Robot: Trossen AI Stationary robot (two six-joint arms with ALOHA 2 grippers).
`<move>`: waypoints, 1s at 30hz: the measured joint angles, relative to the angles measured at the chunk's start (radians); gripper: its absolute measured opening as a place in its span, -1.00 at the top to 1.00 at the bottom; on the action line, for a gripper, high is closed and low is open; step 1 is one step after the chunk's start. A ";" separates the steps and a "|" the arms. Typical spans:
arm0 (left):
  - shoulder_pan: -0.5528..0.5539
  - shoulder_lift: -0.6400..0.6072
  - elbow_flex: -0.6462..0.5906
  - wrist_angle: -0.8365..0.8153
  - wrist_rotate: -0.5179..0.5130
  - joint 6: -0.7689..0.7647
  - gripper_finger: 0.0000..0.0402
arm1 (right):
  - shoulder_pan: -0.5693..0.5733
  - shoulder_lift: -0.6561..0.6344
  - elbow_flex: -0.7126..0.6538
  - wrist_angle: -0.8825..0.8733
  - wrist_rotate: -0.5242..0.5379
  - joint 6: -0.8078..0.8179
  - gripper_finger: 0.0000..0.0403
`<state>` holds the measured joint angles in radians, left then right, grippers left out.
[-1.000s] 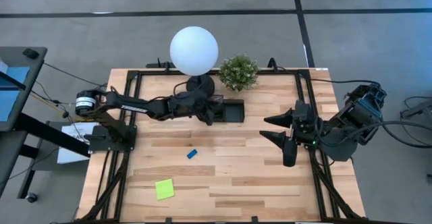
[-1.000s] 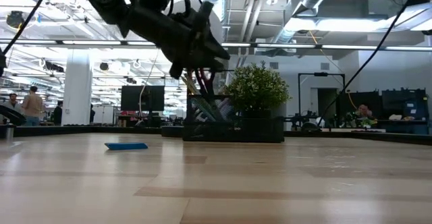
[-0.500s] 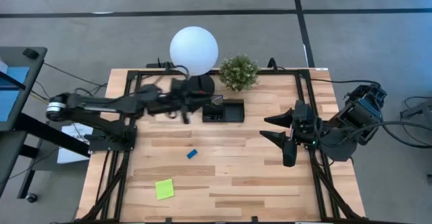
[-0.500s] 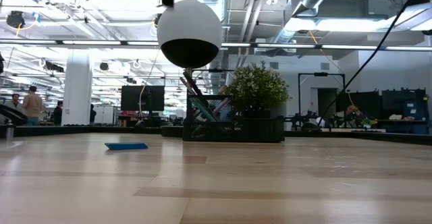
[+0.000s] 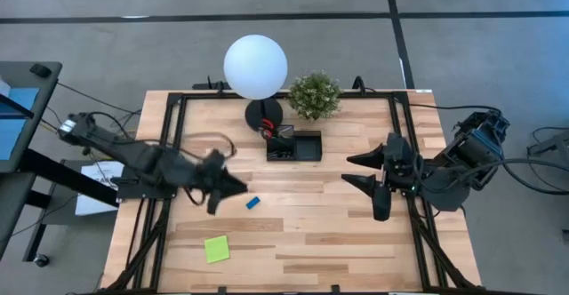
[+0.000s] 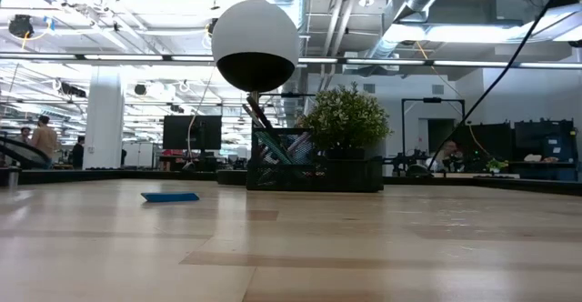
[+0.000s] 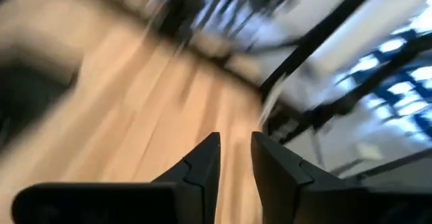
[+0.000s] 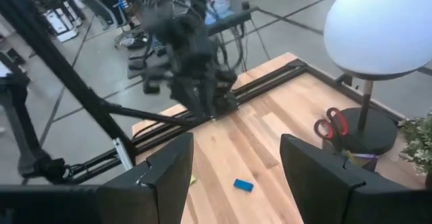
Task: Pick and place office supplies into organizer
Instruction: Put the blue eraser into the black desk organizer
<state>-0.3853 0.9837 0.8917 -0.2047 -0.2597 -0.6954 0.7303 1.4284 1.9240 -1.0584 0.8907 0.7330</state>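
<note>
Wooden table [image 5: 311, 233]: your reference for every place here is the black organizer [image 5: 295, 146], which sits at the far side of the table, just in front of the lamp's round base [image 5: 263, 113].
Organizer contents: you see red-handled scissors [image 8: 332, 124] standing upright in its lamp-side end, and in the low view thin pens [image 6: 257, 115] slant up out of it.
Lamp and plant: the white globe lamp [image 5: 255, 66] stands just behind the organizer; the potted plant [image 5: 315, 94] is beside the lamp, behind the organizer's other end.
Blue eraser [image 5: 252, 203]: it lies flat on the bare wood, well in front of the organizer, toward the left arm's side.
Green sticky pad [image 5: 216, 249]: you find it farther forward than the eraser, near the table's front edge.
Left gripper [image 5: 233, 187]: it is above the table just beside the eraser, blurred; your wrist view shows its fingers [image 7: 202, 163] with only a narrow gap between them and nothing in it.
Right gripper [image 5: 356, 169]: it waits well to the right of the organizer, jaws spread wide and empty.
</note>
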 joint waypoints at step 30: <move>-0.016 0.750 -0.001 -0.175 -0.032 -0.278 0.30 | -0.033 0.001 -0.097 0.028 -0.190 0.132 -0.07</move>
<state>-0.4012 1.7340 0.8906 -0.3794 -0.2912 -0.9731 0.6975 1.4292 1.8275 -1.0302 0.7002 0.8646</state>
